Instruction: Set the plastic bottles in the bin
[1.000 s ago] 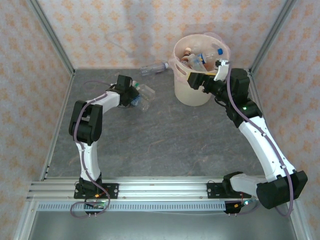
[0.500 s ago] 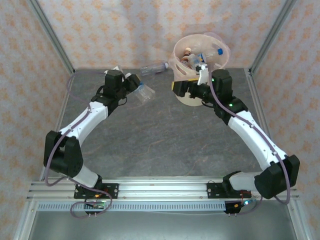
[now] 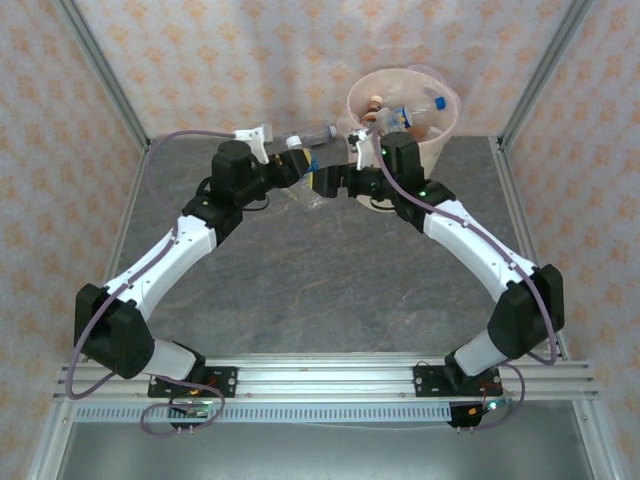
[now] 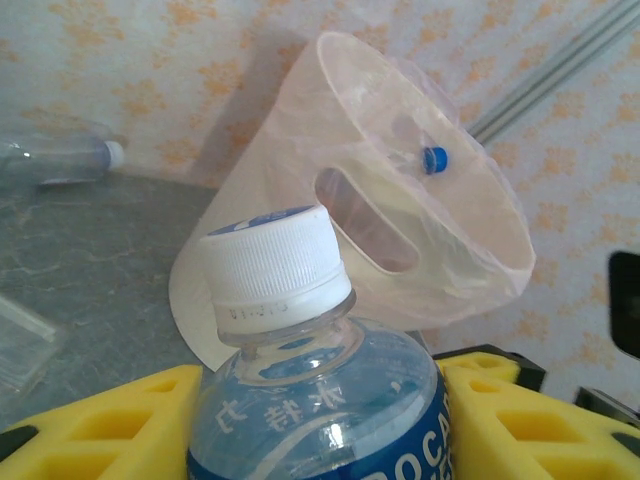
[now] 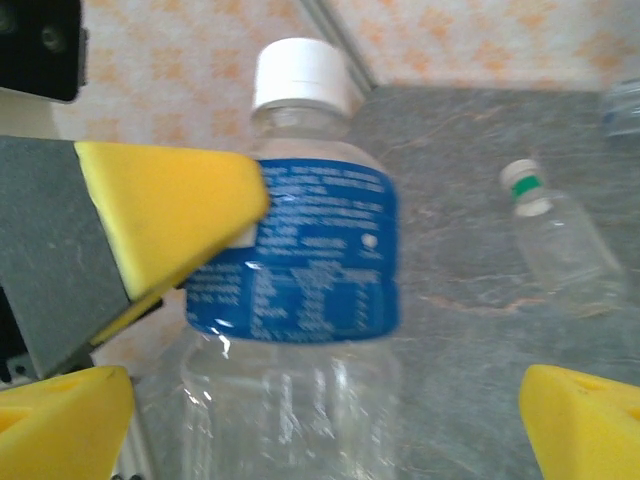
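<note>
My left gripper (image 4: 320, 425) is shut on a clear plastic bottle (image 4: 300, 400) with a white cap and blue label, its yellow pads (image 4: 110, 420) pressing on both sides. In the top view the left gripper (image 3: 303, 172) holds it in the air just left of the bin (image 3: 440, 135), a beige-pink bucket with several bottles inside. My right gripper (image 3: 328, 183) faces it, open. In the right wrist view the same bottle (image 5: 300, 250) stands between the wide-apart fingers of my right gripper (image 5: 320, 430), which do not touch it.
Another clear bottle (image 3: 315, 133) lies by the back wall, left of the bin. A small green-capped bottle (image 5: 560, 240) lies on the grey table beyond the held one. A blue-capped bottle (image 4: 433, 158) shows inside the bin (image 4: 400, 200). Patterned walls close in on three sides.
My left arm lifted the bottle off the left of the table and swung it right toward the bin. My right arm came left from the bin to meet it.
</note>
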`<state>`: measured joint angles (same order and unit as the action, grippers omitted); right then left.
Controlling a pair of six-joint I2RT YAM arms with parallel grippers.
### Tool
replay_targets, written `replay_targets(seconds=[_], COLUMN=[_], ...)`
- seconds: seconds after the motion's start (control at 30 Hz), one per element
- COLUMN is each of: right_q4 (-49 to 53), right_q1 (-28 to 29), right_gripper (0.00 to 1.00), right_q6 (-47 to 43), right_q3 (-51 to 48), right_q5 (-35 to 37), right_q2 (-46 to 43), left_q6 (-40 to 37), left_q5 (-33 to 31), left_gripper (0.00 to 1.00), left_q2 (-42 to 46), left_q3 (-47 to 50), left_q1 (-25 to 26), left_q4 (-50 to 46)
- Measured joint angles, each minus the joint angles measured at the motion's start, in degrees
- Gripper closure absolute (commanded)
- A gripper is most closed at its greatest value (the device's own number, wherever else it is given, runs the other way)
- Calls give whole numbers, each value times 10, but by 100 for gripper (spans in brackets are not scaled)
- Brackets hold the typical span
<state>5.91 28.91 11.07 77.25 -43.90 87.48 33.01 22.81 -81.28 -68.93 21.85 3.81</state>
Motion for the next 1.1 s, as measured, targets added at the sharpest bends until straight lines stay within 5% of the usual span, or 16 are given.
replay_targets(seconds=[0.4, 0.73, 0.83, 1.03, 1.1], right_q4=[-8, 8, 18, 71, 98], right_q1=[3, 7, 7, 13, 12], right_gripper=[3, 42, 50, 55, 55], right_q6=[12, -23, -31, -65, -80], right_q3=[14, 16, 16, 38, 53], right_q5=[-43, -70, -61, 15, 60], right_q2=[28, 35, 30, 21, 21], left_q6=[5, 3, 1, 12, 13], left_q5=[32, 41, 47, 44, 25], left_gripper=[55, 54, 45, 2, 0], left_q2=[-19, -24, -24, -18, 1], left_q3=[-34, -40, -41, -47, -31], left_q1=[7, 10, 10, 10, 10], left_q4=[42, 49, 48, 44, 49])
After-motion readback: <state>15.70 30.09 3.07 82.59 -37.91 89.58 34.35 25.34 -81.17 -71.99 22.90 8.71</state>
